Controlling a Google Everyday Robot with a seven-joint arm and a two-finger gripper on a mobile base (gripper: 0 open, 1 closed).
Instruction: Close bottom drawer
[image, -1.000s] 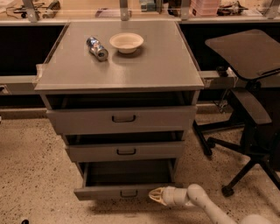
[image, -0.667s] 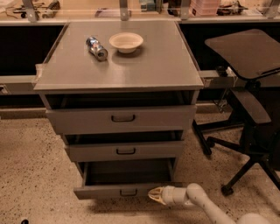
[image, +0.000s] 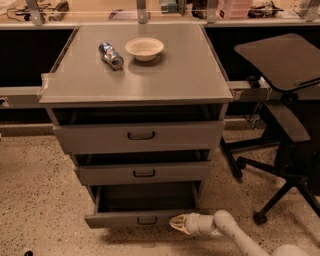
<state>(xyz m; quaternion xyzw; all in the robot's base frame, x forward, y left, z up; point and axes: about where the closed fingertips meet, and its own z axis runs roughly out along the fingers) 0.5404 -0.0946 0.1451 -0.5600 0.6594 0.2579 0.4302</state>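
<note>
The bottom drawer (image: 125, 219) of the grey cabinet stands pulled out, its slim front low near the floor with a small dark handle (image: 147, 220) at its middle. Its plain grey inside shows above the front. My gripper (image: 175, 222) is at the end of the white arm coming in from the lower right. Its tip is against the right part of the drawer front, just right of the handle. The middle drawer (image: 143, 173) and the top drawer (image: 140, 136) also stand a little open.
On the cabinet top (image: 165, 75) lie a tipped can (image: 111, 55) and a cream bowl (image: 144, 48). A black office chair (image: 285, 115) stands close at the right, its wheeled base (image: 260, 217) near my arm. Speckled floor lies to the left.
</note>
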